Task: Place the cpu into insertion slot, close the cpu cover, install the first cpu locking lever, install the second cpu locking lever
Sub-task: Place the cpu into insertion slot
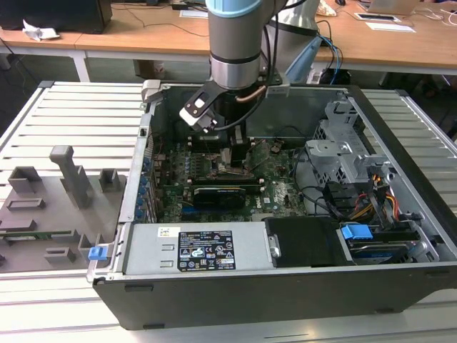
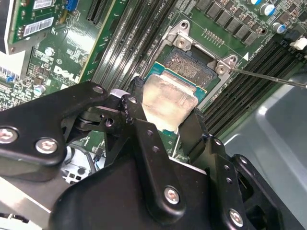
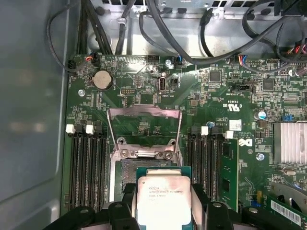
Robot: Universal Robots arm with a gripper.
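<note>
Black steel walls frame an open computer case (image 1: 250, 293) lying on a slatted metal table (image 1: 71, 121), where grey moulded fixtures (image 1: 71, 175) stand to the exterior view's left. The robot arm (image 1: 235, 43) reaches down into the case from above. A silver power supply (image 1: 193, 250) runs along the case's near wall, and a grey drive cage (image 1: 350, 143) sits to the exterior view's right. In this wide view the gripper (image 1: 239, 153) hangs low over the green motherboard (image 1: 278, 189), and what it carries cannot be made out.

Both wrist views supply that detail. The gripper (image 2: 165, 108) (image 3: 163, 201) has its black jaws drawn in on two opposite edges of the cpu (image 2: 168, 98) (image 3: 160, 194), parted only by the chip's width. The chip's pale metal top faces up. The cpu overlaps one edge of the insertion slot (image 2: 189, 67) (image 3: 124, 170); whether it touches the slot cannot be told.

The first wrist view alone shows the cpu cover (image 3: 144, 112) swung open, its frame raised off the slot on the side away from the chip. Rows of black memory slots (image 3: 88, 167) run on either side, and a round coin battery (image 3: 102, 80) sits beyond. The second wrist view adds a thin metal rod (image 2: 268, 77) jutting from one corner of the slot.
</note>
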